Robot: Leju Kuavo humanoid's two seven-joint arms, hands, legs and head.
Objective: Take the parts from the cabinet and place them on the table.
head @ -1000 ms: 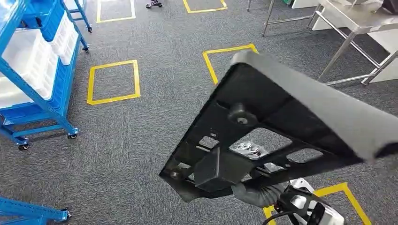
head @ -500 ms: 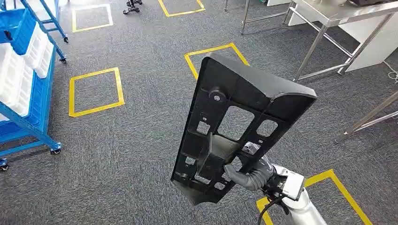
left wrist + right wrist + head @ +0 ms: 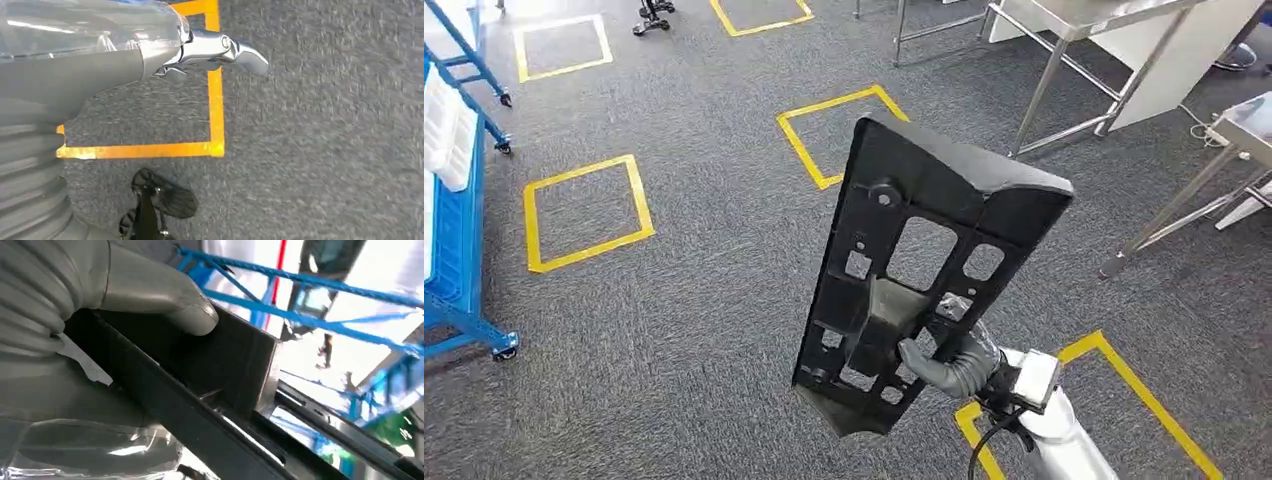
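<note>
A large black plastic part, a flat panel with several cut-outs and a raised boss, stands nearly upright in front of me over the carpet. My right hand grips it near its lower edge, fingers hooked through an opening. In the right wrist view the grey thumb presses on a black box-shaped rib of the part. My left hand hangs over the carpet with a finger stretched out and nothing in it.
Steel-legged tables stand at the far right and at the right edge. A blue wheeled rack with white bins is at the left. Yellow tape squares mark the grey carpet.
The whole scene has slid left as the camera turned toward the tables. The part swung from lying tilted to nearly upright, still held by my right hand.
</note>
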